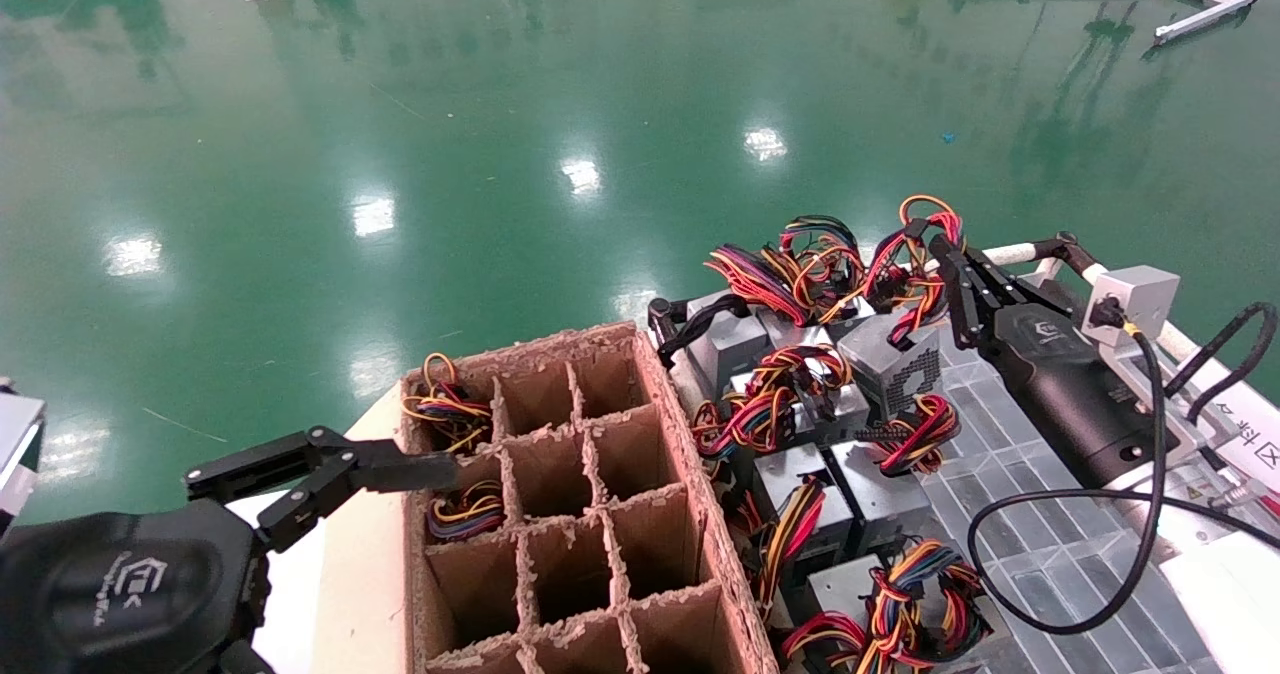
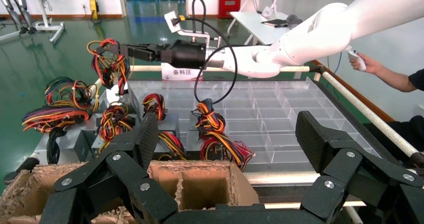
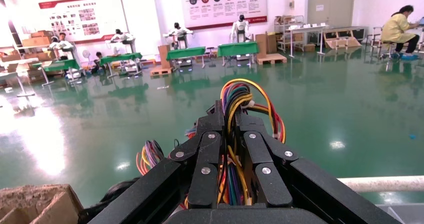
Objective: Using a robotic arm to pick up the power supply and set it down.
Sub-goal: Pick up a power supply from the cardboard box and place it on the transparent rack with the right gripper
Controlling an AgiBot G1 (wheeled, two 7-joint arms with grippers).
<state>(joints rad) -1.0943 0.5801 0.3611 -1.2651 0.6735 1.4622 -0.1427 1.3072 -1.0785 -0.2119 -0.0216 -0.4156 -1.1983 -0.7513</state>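
Note:
My right gripper (image 1: 945, 254) is shut on the looped red, yellow and black wires (image 1: 915, 244) of a power supply. Its grey metal box (image 1: 890, 369) hangs tilted below them, over the other units. The right wrist view shows the wire bundle (image 3: 240, 96) pinched between the fingers of the right gripper (image 3: 229, 116). From the left wrist view, the white robotic arm (image 2: 310, 38) reaches across with the same bundle (image 2: 106, 63) in its gripper. My left gripper (image 1: 330, 474) stands wide open with nothing in it, at the near left corner of the cardboard box. In its own view the left gripper (image 2: 227, 134) is also open.
A brown divided cardboard box (image 1: 520, 349) stands in the middle; two cells hold wire bundles (image 1: 445, 404). Several more power supplies (image 1: 790, 474) crowd a clear divided tray (image 1: 1040, 554) on the right. A white rail (image 1: 1010, 252) runs behind. A person's hand (image 2: 365, 63) shows far off.

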